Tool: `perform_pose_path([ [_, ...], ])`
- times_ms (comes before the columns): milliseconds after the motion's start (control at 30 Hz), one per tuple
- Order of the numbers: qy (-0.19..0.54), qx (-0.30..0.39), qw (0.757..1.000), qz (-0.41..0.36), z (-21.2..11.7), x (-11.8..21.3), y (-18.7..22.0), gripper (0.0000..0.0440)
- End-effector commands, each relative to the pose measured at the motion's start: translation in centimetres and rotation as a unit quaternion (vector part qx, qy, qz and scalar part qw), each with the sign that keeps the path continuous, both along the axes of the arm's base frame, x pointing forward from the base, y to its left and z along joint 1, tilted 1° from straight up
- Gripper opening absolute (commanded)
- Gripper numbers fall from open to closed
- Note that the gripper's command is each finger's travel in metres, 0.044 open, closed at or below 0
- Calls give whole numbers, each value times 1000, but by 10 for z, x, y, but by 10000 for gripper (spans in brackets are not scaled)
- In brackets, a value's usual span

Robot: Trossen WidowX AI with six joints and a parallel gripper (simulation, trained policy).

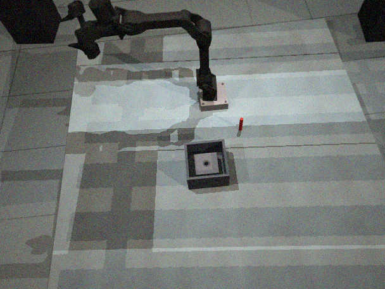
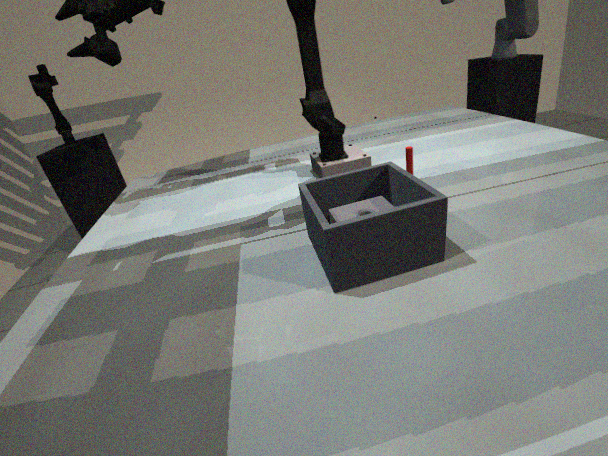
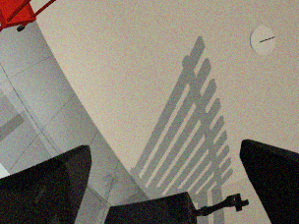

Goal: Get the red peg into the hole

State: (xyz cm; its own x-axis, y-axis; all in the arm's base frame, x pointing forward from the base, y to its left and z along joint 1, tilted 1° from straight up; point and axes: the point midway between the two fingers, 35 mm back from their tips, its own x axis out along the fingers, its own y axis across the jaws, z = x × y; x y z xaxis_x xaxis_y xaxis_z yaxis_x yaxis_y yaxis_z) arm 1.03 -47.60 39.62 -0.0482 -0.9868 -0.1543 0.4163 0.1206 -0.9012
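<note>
The red peg [image 1: 240, 124] [image 2: 409, 160] stands upright on the table, behind and to the right of the box in the top view. The dark grey open box [image 1: 209, 182] [image 2: 390, 245] stands on the table. The pale plate [image 1: 213, 158] [image 2: 345, 210] lies at its bottom, and the plate's round hole [image 1: 206, 163] [image 2: 365, 213] shows empty. My gripper [image 1: 65, 33] [image 2: 63, 36] [image 3: 168, 152] is open with nothing between its fingers. It is raised high at the left, far from the peg and the box. The wrist view shows neither peg nor box.
The arm's pale base block [image 1: 222, 93] [image 2: 350, 165] stands behind the box. A black pedestal [image 1: 31, 22] [image 2: 82, 180] stands at the left, with a small dark arm on it in the exterior view. Another black pedestal [image 1: 375, 22] [image 2: 505, 87] stands at the back right, bearing a grey arm.
</note>
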Motion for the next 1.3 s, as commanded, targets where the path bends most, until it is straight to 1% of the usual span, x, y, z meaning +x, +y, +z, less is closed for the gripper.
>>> perform_pose_path([
  [0, -5, -3, 1000, 7, 2, 6, 0, 425],
  [33, -12, -4, 1000, 15, 2, 13, 1, 440],
  [167, -51, 13, 997, 54, -2, 55, 11, 440],
  [367, -117, 73, 985, 101, -21, 119, 42, 440],
  [533, -167, 130, 968, 130, -38, 164, 76, 440],
  [733, -221, 206, 941, 154, -58, 210, 125, 440],
  [1000, -275, 314, 894, 160, -87, 255, 205, 440],
  [1133, -294, 369, 869, 151, -101, 267, 249, 440],
  [1267, -306, 421, 844, 132, -116, 273, 292, 440],
])
